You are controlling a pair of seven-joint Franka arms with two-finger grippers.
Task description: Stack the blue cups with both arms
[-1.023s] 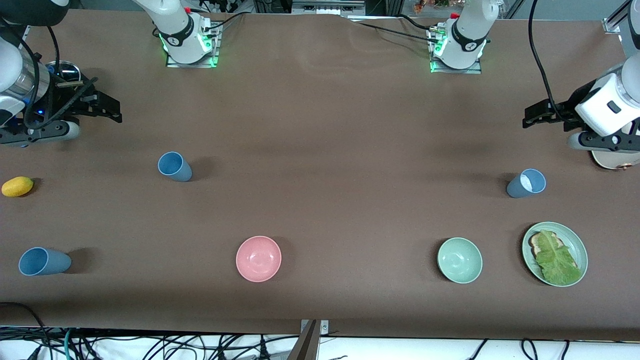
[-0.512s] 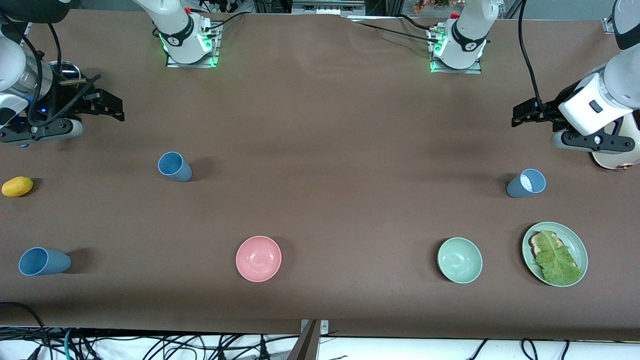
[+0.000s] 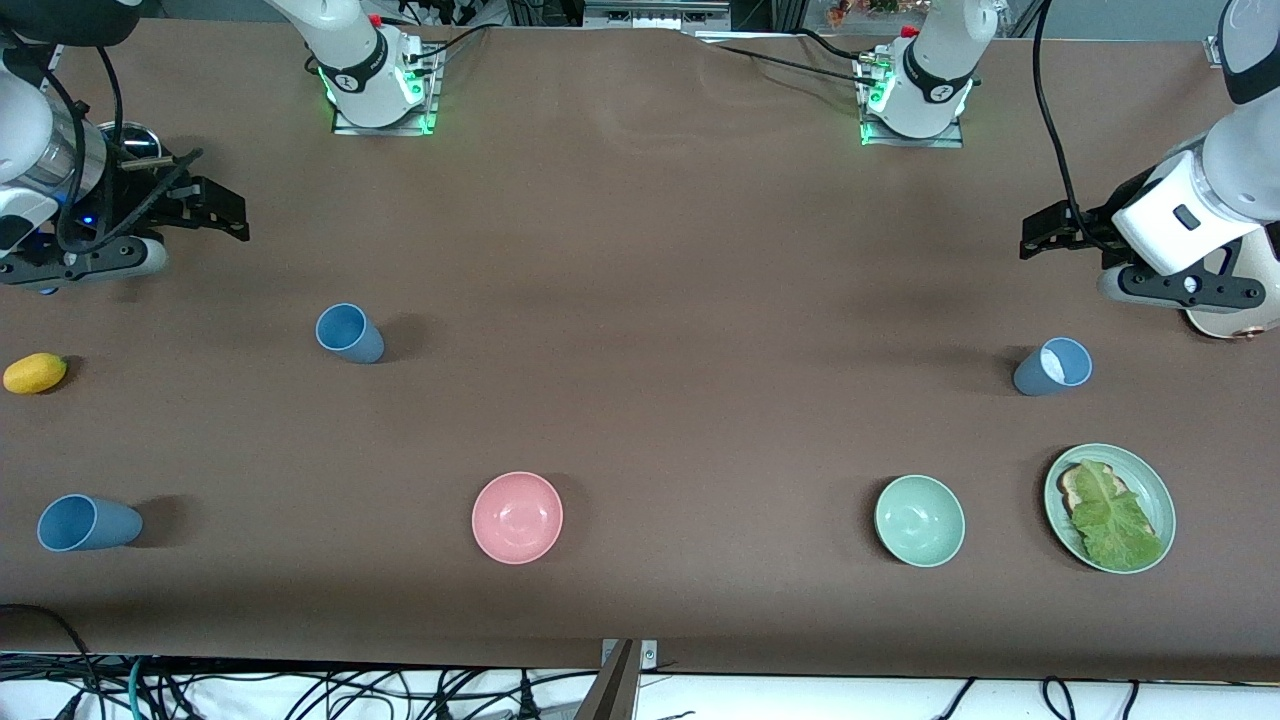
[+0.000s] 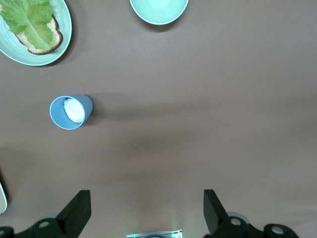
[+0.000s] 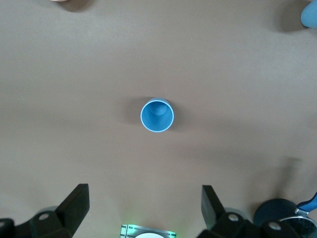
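Three blue cups stand upright and apart on the brown table. A mid-blue cup (image 3: 350, 333) (image 5: 157, 115) stands toward the right arm's end. A second blue cup (image 3: 88, 523) (image 5: 309, 15) is nearer the front camera, by that end's edge. A greyer cup with a whitish inside (image 3: 1052, 367) (image 4: 72, 112) stands toward the left arm's end. My right gripper (image 3: 225, 215) (image 5: 143, 206) hangs open and empty over bare table beside the mid-blue cup. My left gripper (image 3: 1040, 238) (image 4: 146, 208) hangs open and empty over bare table beside the greyer cup.
A pink bowl (image 3: 517, 517) and a pale green bowl (image 3: 919, 520) sit near the front edge. A green plate (image 3: 1153, 480) with bread and lettuce lies beside the green bowl. A yellow fruit (image 3: 35, 372) and a dark pot (image 3: 130, 145) lie at the right arm's end.
The left gripper has drifted a little toward the middle of the table. The right gripper has barely shifted. Both stay open, and the cups have not moved.
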